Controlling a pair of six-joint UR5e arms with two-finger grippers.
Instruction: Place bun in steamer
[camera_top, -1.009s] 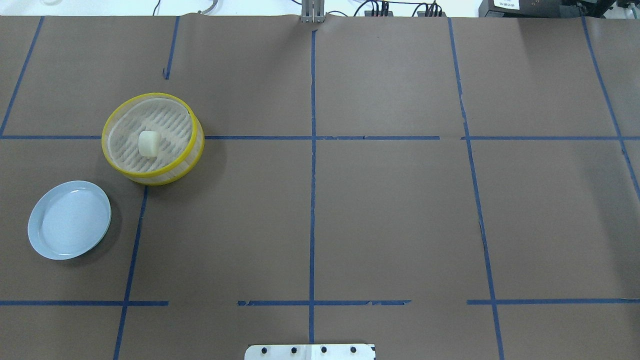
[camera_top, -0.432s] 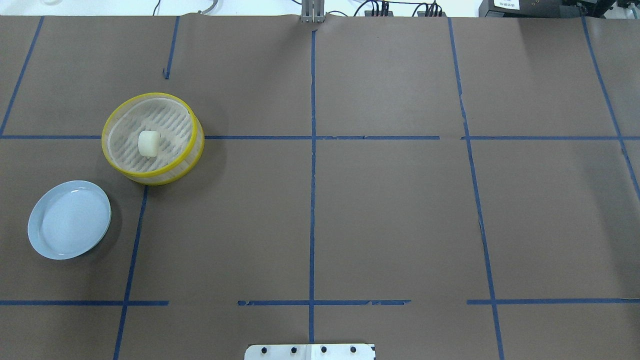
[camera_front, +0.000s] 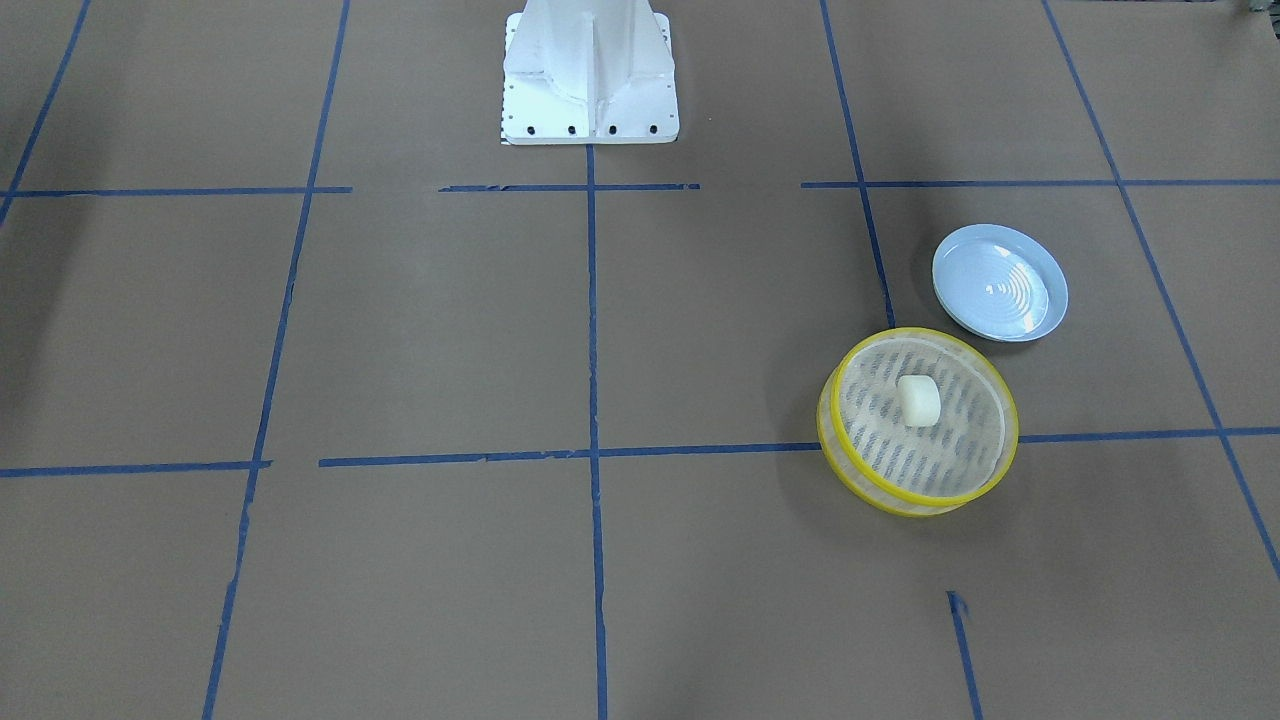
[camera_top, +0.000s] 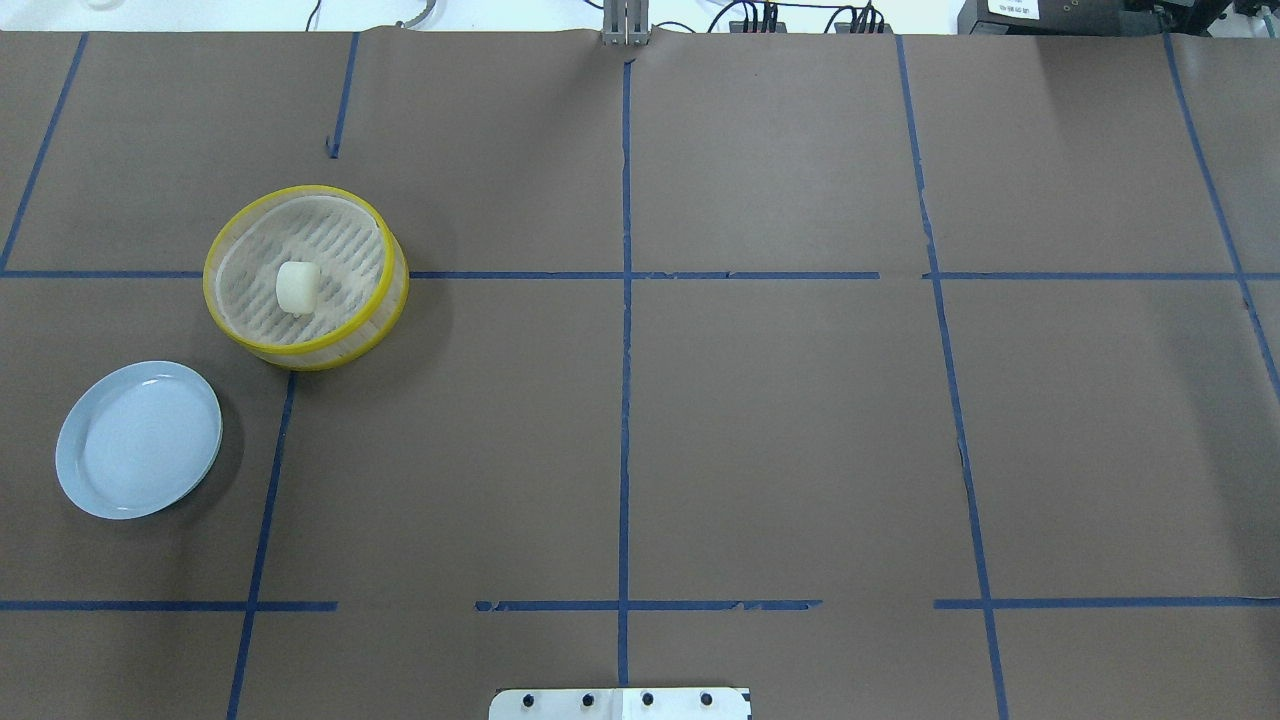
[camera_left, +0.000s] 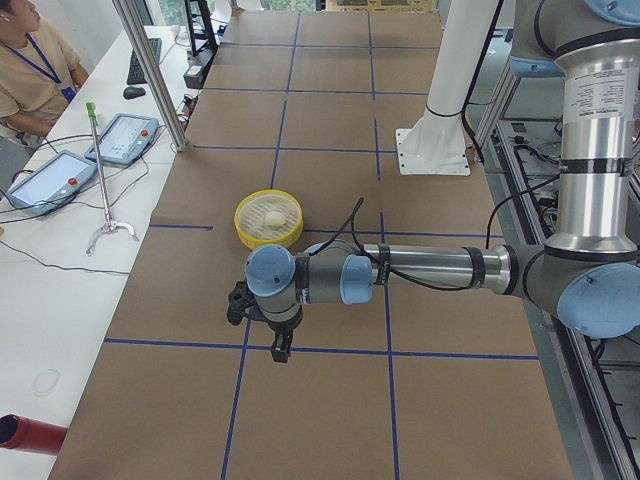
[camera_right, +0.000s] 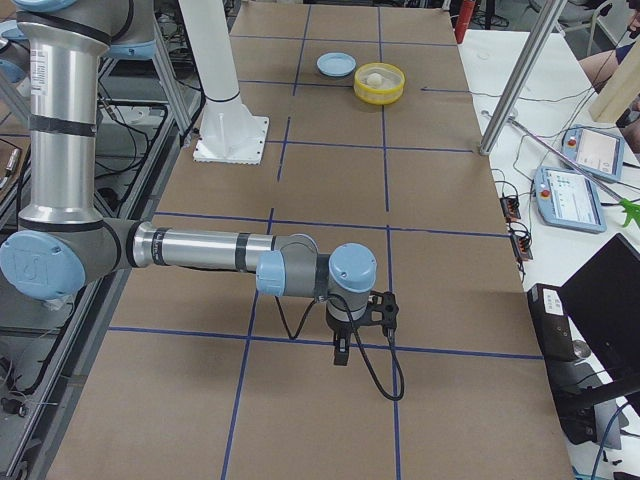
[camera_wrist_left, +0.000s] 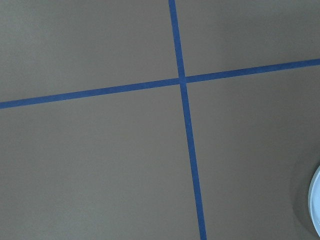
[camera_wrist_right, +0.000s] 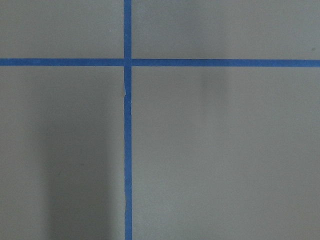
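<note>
The bun (camera_top: 298, 287), a small cream lump, sits near the middle of the steamer's (camera_top: 345, 262) slotted floor, inside the yellow rim and touching no wall. It is squat and rounded, with no marked long axis. The steamer stands on the far left part of the surface (camera_top: 780, 420). A pale blue plate (camera_top: 140, 440) lies just beside it, nearer and further left, with nothing on it.

Neither claw is at the bun. The left claw (camera_left: 280, 352) hangs pointing down over the left end of the surface. In the left side view the steamer (camera_left: 268, 232) shows beyond that claw, apart from it. The left wrist view shows only brown surface, crossed blue tape and a sliver of the plate (camera_wrist_left: 316, 205) at its right edge. The right claw (camera_right: 341, 352) hangs pointing down at the right end, well apart from the steamer (camera_right: 379, 90). So the left arm is the nearer one. With the bun already inside, the task looks done and no further grasp seems needed.

Both claws show only in the side views, small and dark, so whether they are wide or narrow cannot be told. Nothing can be seen in either. Neither arm shows in the overhead and front views.
</note>
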